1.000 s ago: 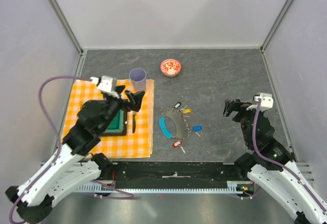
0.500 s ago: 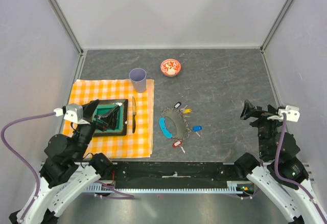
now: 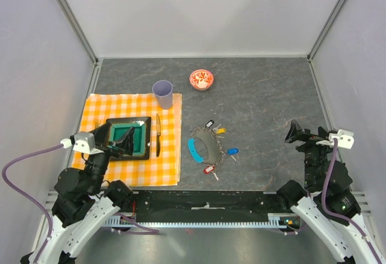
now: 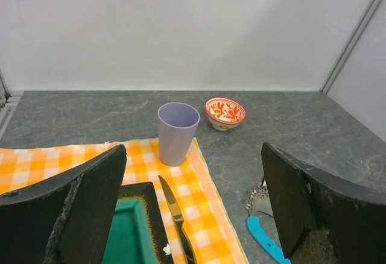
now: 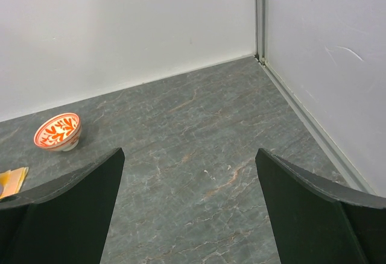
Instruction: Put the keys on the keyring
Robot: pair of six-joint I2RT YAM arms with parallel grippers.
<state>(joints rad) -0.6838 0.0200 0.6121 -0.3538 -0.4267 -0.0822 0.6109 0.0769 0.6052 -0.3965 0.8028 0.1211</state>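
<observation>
Near left, left pincer (image 3: 128, 138) hangs over the tray (image 3: 117, 121), jaws wide apart, nothing in them. Right pincer (image 3: 295, 132) sits near right over bare counter (image 3: 259, 95), also gaping, also empty. Neither touches a task item.

Keyring (image 3: 216, 142) lies flat on the counter between the two arms, just right of the checked cloth (image 3: 120, 104), with its blue crescent (image 3: 195, 150) on the left side. Keys (image 3: 217, 128) sit around the loop's rim: black tag (image 3: 209, 123) and yellow tag (image 3: 221, 131) on the far side, blue tag (image 3: 232, 151) right, red tag (image 3: 209, 169) near. All lie at or just beside the wire. Top view is too coarse to tell whether any is threaded on or just lying against it. Left wrist view only catches the crescent and a sliver of the loop.

Progress call: undecided. Four keys fanned around the ring fits either "all on" or "none on yet". With both pincers empty and well apart from the ring, no step is in hand.

Surroundings: knife (image 3: 158, 136) lies on the cloth just right of the tray, between left pincer and ring, the one thing in that arm's path. Cup (image 3: 163, 93) stands at the cloth's far right corner and red bowl (image 3: 201, 79) further back, both well clear of the ring. Right arm's line to the keys is open counter.
</observation>
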